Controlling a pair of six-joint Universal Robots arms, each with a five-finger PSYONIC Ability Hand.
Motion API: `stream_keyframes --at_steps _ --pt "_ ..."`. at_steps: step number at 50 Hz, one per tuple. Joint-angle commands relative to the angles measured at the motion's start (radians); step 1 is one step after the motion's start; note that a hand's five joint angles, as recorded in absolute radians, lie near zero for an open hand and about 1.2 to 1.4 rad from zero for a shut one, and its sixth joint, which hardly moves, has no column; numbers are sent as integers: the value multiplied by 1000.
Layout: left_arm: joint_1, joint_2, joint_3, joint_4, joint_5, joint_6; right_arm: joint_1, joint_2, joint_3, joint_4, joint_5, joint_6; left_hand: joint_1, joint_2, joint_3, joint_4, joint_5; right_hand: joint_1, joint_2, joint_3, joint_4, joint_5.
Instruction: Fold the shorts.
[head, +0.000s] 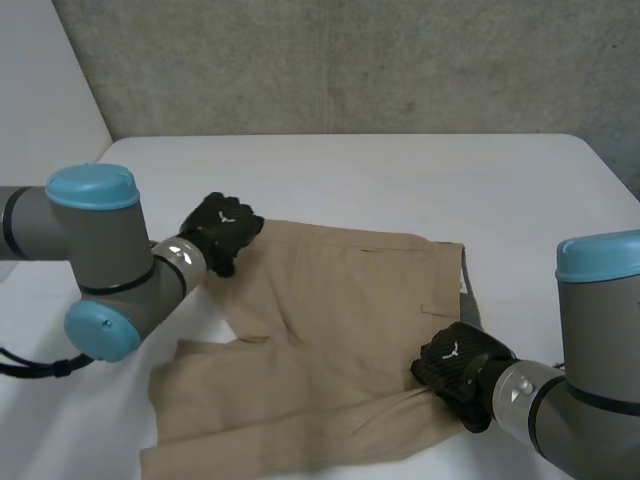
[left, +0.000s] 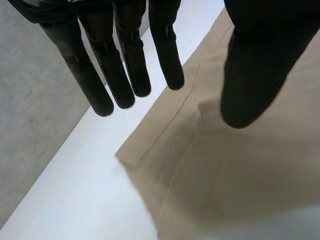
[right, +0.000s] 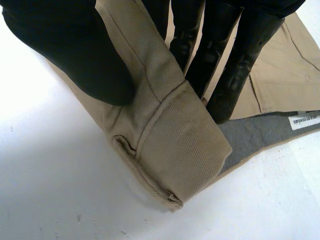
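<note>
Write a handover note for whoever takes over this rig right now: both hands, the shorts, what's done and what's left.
Left hand: open, fingers straight, at the far leg corner of the shorts, thumb over the cloth, nothing pinched.
Right hand: shut on the shorts, pinching the waistband edge at the near corner between thumb and fingers.
Shorts: spread on the white table, waist toward the right arm, legs toward the left arm; a label shows inside the waist.
Done: right grasp made.
To do: left hand grips its corner, then the fold itself; no fold shows yet.
</note>
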Motion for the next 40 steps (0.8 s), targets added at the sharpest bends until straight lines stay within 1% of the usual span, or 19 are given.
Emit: stream_keyframes --at_steps 1,3,6,17,19,22,23,24,26,31,33,34,38,40 --pt "0 -112 157 -134 100 -1 -2 0 11 0 -1 0 -88 -101 -105 -100 -100 437 222 212 205 224" --pt "2 -122 170 -149 101 -1 -3 0 8 0 -3 0 -85 -98 -102 -97 -97 437 222 212 205 224" --pt "8 -171 232 -214 102 -1 -3 1 8 0 -3 0 -41 -54 -58 -53 -53 437 222 212 205 224" --pt "16 -194 261 -220 89 5 -5 10 11 0 -3 0 -6 -19 -23 -18 -18 437 222 212 205 224" --pt "16 -198 266 -220 89 5 -6 10 11 -1 -3 0 56 42 39 44 43 437 222 212 205 224" --pt "17 -206 273 -223 89 7 -6 10 11 -1 -3 0 345 332 329 334 333 437 222 212 205 224" --pt "17 -208 275 -225 88 7 -8 10 11 -3 -1 0 550 537 533 538 538 437 222 212 205 224" --pt "17 -205 273 -225 88 7 -9 10 11 -3 -1 0 648 634 631 636 635 437 222 212 205 224" --pt "19 -198 267 -228 85 7 -13 10 8 -3 -3 0 649 635 632 637 636 437 222 212 205 224" --pt "20 -159 215 -232 30 10 -14 12 5 -6 -3 0 649 635 632 637 636 437 222 212 205 224" --pt "22 -148 206 -232 22 13 -14 12 4 -6 -3 0 649 635 632 637 636 437 222 212 205 224" --pt "38 -124 177 -232 8 27 -14 10 4 -6 -3 0 649 635 632 637 636 437 222 212 205 224" --pt "75 -102 128 -231 0 67 -14 9 4 -6 -1 0 649 635 632 637 636 437 222 212 205 224" --pt "82 -96 108 -231 0 77 -13 9 4 -6 -3 2 649 635 632 637 636 437 222 212 205 224"
